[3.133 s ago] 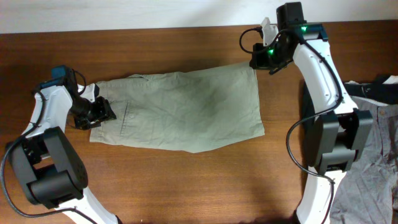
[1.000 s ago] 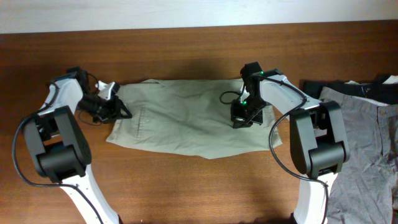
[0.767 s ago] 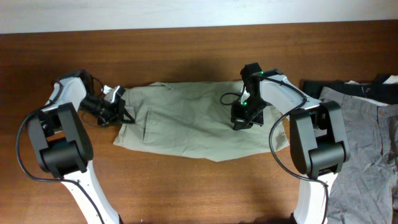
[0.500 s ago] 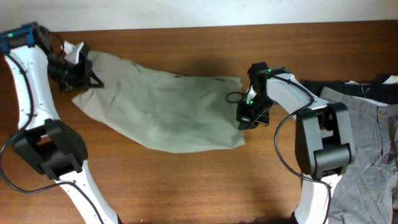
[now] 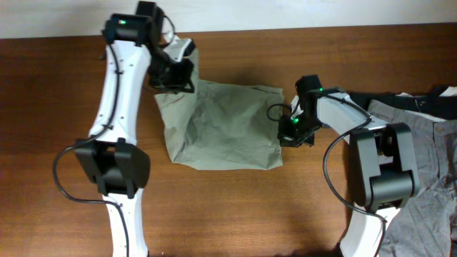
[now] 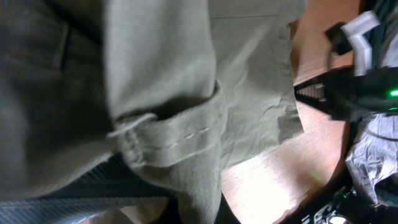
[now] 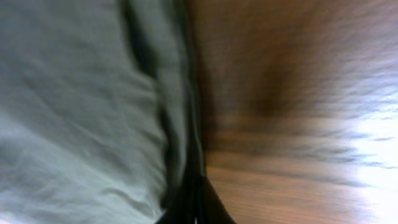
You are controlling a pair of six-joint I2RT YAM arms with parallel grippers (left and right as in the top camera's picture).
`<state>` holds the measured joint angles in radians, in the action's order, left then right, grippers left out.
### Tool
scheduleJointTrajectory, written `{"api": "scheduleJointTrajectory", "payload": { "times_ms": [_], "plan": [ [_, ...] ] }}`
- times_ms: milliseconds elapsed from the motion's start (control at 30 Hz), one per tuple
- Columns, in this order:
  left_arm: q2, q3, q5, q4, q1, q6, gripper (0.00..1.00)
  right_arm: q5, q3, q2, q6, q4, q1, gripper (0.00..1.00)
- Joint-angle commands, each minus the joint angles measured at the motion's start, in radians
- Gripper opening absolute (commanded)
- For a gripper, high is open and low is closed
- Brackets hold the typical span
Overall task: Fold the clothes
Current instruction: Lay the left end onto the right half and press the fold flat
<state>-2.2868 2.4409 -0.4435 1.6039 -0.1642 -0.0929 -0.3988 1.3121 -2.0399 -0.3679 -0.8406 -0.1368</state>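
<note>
The pale khaki-olive shorts [image 5: 225, 128] lie bunched in the middle of the table, with their left end lifted. My left gripper [image 5: 173, 73] hangs above the shorts' upper left corner, shut on the waistband end. In the left wrist view the waistband and a belt loop of the shorts [image 6: 161, 74] drape from the left gripper [image 6: 186, 208]. My right gripper [image 5: 291, 133] sits low at the shorts' right edge, shut on the hem. The right wrist view shows the right gripper [image 7: 194, 202] closed tight along the edge of the shorts [image 7: 74, 93].
Grey trousers [image 5: 421, 171] and a black garment [image 5: 403, 101] lie heaped at the right end of the wooden table [image 5: 235, 207], behind my right arm. The back wall runs along the table's far edge.
My left gripper shut on the waistband end, lifted it, swung far left, then carried it right over the shorts. The shorts drew into a shorter bunch. My right gripper came down and shut at the hem.
</note>
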Motion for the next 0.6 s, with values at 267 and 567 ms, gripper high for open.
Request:
{"api": "scheduleJointTrajectory", "payload": {
  "times_ms": [267, 567],
  "plan": [
    [0.024, 0.017, -0.056, -0.014, -0.168, 0.148, 0.0, -0.04, -0.142, 0.018, -0.11, 0.094, -0.013, 0.04],
    [0.018, -0.151, 0.151, -0.218, -0.362, 0.303, 0.4, -0.04, -0.142, 0.018, -0.113, 0.093, -0.013, 0.04]
  ]
}}
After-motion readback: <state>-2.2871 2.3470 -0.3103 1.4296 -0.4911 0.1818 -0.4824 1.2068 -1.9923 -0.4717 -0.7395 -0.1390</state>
